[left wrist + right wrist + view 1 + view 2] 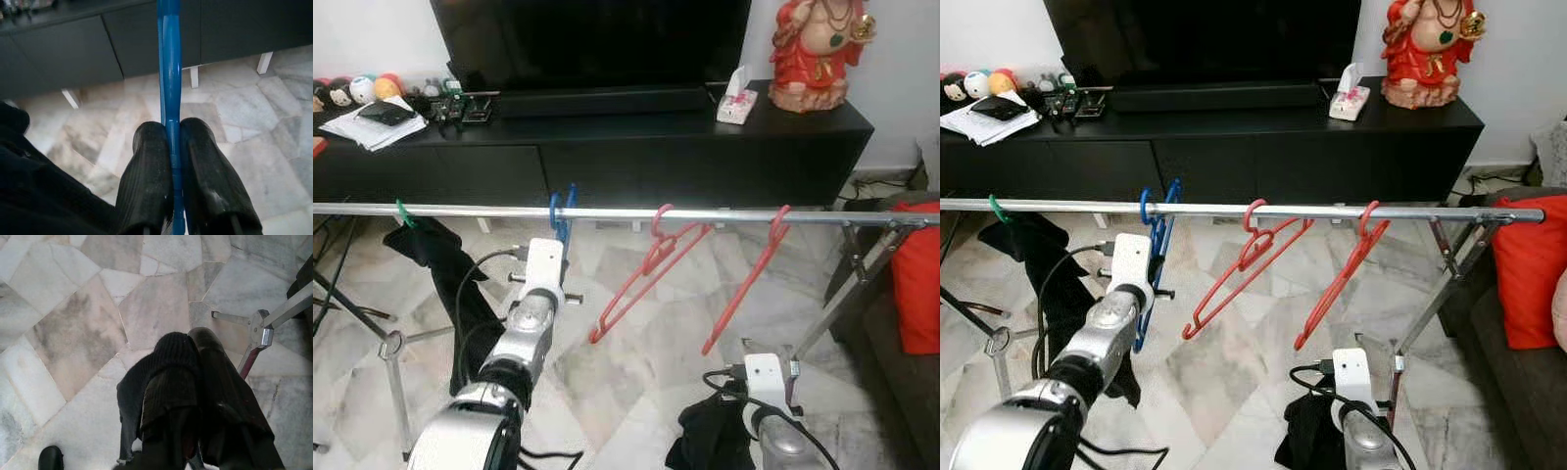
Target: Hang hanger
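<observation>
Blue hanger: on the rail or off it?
On. The blue hanger has its hooks over the rail, left of two red hangers. The left claw is shut on its lower part.

Both arms are silver with rounded, jointed segments, each ending in a white boxy wrist block fed by looping black cables. The left tool (171, 161) and right tool (188, 377) each carry two long black fingers with finely ribbed, rounded tips.

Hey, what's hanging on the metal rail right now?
On the rail: a green hanger carrying a black garment, a blue hanger gripped by the left gripper, and two red hangers. The arm hides the blue hanger's lower part.
</observation>
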Robot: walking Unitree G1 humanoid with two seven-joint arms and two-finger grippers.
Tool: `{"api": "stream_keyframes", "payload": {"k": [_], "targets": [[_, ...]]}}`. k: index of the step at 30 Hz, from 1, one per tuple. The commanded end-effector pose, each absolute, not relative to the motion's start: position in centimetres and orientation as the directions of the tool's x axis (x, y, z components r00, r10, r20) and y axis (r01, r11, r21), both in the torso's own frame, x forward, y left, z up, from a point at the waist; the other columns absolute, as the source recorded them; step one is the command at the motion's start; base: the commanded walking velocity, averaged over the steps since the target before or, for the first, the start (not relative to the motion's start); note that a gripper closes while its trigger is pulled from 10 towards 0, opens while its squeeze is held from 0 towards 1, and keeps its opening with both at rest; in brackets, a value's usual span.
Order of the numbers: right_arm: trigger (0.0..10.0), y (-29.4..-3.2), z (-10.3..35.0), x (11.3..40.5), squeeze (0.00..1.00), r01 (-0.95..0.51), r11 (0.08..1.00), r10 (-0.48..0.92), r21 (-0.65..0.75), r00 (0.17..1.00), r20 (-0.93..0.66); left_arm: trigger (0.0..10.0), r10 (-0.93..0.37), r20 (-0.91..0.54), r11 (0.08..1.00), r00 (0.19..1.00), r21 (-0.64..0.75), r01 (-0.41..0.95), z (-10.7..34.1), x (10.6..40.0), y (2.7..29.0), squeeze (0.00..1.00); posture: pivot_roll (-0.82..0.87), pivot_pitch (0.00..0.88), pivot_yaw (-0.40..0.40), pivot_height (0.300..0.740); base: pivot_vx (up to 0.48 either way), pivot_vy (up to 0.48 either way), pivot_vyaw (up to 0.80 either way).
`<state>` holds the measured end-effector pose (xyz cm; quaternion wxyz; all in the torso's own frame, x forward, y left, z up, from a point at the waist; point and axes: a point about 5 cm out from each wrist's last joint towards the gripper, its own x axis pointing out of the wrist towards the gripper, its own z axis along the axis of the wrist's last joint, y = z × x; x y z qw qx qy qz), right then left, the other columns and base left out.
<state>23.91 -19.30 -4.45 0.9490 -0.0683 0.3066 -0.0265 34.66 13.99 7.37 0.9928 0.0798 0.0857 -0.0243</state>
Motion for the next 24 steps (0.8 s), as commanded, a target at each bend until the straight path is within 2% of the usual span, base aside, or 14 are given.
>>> {"api": "stream_keyframes", "payload": {"k": [1, 5, 7, 12, 15, 21, 24], "targets": [[10.0, -19.2, -4.3, 24.0, 0.00, 0.005, 0.989, -0.086, -0.145, 0.823, -0.562, 10.0, -0.034, -0.180, 0.979, 0.983, 0.190, 0.068, 6.9, 34.2, 14.5, 0.00, -0.15, 0.000, 0.060, 0.740, 0.000, 0.000, 0.00], [10.0, -19.2, -4.3, 24.0, 0.00, 0.005, 0.989, -0.086, -0.145, 0.823, -0.562, 10.0, -0.036, -0.178, 0.979, 0.983, 0.191, 0.071, 6.9, 34.1, 14.5, 0.00, -0.15, 0.000, 0.060, 0.740, 0.000, 0.000, 0.00], [10.0, -19.1, -4.2, 24.1, 0.00, -0.008, 0.989, -0.075, -0.146, 0.828, -0.556, 10.0, -0.018, -0.137, 0.973, 0.990, 0.224, 0.049, 6.7, 32.1, 15.6, 0.00, -0.13, 0.000, 0.047, 0.740, 0.000, 0.000, 0.00], [10.0, -19.2, -4.1, 24.2, 0.00, -0.005, 0.989, -0.076, -0.145, 0.834, -0.546, 10.0, -0.023, -0.109, 0.966, 0.994, 0.254, 0.050, 7.1, 30.6, 16.2, 0.00, -0.13, 0.000, 0.051, 0.740, 0.000, 0.000, 0.00], [10.0, -19.5, -4.1, 24.1, 0.00, 0.000, 0.989, -0.082, -0.148, 0.834, -0.546, 10.0, -0.001, -0.111, 0.957, 0.994, 0.288, 0.033, 6.7, 29.5, 17.5, 0.00, -0.13, 0.000, 0.054, 0.740, 0.000, 0.000, 0.00], [10.0, -19.8, -4.2, 23.8, 0.00, 0.004, 0.988, -0.089, -0.153, 0.830, -0.551, 10.0, 0.162, -0.228, 0.953, 0.960, 0.289, -0.092, 3.6, 26.8, 21.6, 0.00, -0.13, 0.000, 0.061, 0.740, 0.000, 0.000, 0.00], [10.0, -19.9, -4.2, 23.9, 0.00, 0.005, 0.988, -0.091, -0.155, 0.831, -0.549, 10.0, 0.199, -0.301, 0.944, 0.933, 0.314, -0.101, 1.7, 25.4, 22.8, 0.00, -0.14, 0.000, 0.062, 0.740, 0.000, 0.000, 0.00]]}}
